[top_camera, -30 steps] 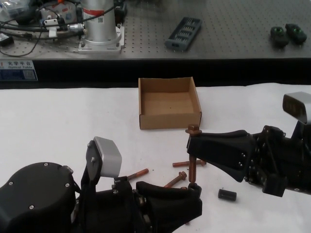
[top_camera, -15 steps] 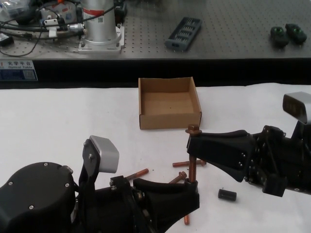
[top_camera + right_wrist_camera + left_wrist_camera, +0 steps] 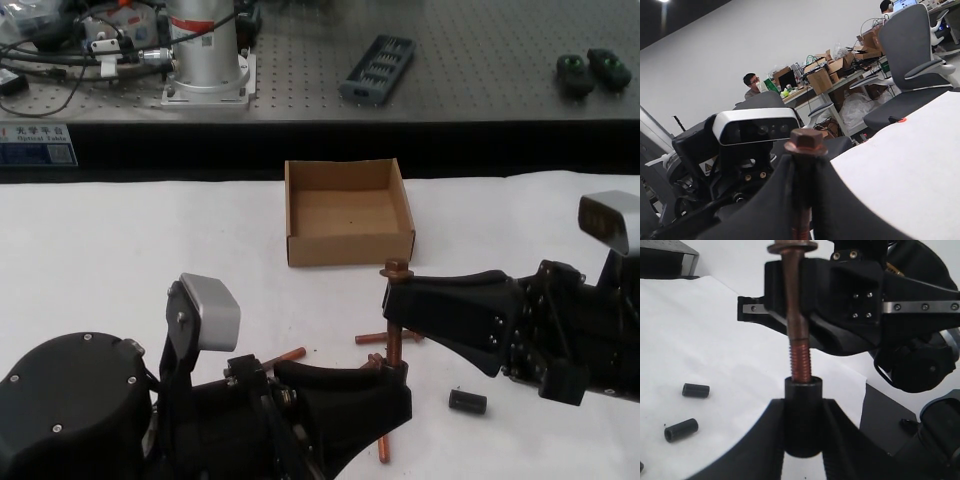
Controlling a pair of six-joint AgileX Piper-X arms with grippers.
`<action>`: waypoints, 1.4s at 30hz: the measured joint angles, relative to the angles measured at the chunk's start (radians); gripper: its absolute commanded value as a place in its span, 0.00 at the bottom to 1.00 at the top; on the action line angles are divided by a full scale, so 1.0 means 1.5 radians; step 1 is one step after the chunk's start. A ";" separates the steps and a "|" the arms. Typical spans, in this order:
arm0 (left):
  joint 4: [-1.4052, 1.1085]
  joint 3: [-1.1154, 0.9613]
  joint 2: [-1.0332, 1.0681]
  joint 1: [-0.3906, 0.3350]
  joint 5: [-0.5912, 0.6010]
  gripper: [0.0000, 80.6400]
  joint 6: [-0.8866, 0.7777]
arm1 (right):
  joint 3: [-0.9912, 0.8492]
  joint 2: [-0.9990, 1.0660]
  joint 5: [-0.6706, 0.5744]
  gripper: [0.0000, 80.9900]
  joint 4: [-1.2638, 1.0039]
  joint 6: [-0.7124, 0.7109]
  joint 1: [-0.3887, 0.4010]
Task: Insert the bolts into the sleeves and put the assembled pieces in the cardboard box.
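My right gripper (image 3: 393, 300) is shut on a copper bolt (image 3: 395, 325) and holds it upright, head up. Below it, my left gripper (image 3: 393, 378) is shut on a black sleeve (image 3: 802, 415). In the left wrist view the bolt's threaded tip (image 3: 800, 362) meets the sleeve's top opening, with the right gripper (image 3: 790, 295) clamped on the shank above. The right wrist view has the bolt head (image 3: 805, 141) standing above its gripper (image 3: 802, 190). The cardboard box (image 3: 348, 245) stands open behind the grippers, at mid table.
Loose bolts (image 3: 285, 357) (image 3: 372, 338) (image 3: 384, 450) lie on the white sheet around the grippers. A spare sleeve (image 3: 467, 402) lies under the right arm; two others (image 3: 695, 390) (image 3: 681, 430) appear in the left wrist view. An optical bench with gear runs behind.
My left arm has shifted slightly left and lifted its gripper with the sleeve up to the bolt's tip. The right arm with the bolt has barely moved.
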 measured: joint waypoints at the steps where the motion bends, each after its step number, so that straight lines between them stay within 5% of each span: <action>1: 0.000 0.000 0.000 0.000 0.000 0.01 0.000 | 0.000 0.000 0.000 0.05 0.000 0.000 0.000; 27: -0.034 0.000 0.000 -0.005 -0.038 0.01 -0.070 | 0.000 0.004 -0.049 0.02 0.002 0.018 -0.001; 29: -0.038 0.000 0.000 -0.005 -0.034 0.01 -0.070 | 0.000 0.004 -0.072 0.11 0.002 0.029 -0.003; 33: -0.048 0.000 0.000 -0.005 -0.038 0.01 -0.071 | 0.000 0.004 -0.108 0.50 0.002 0.061 -0.011; 42: -0.057 0.002 0.003 0.015 -0.084 0.01 -0.071 | -0.002 -0.024 -0.164 0.39 -0.010 0.131 -0.032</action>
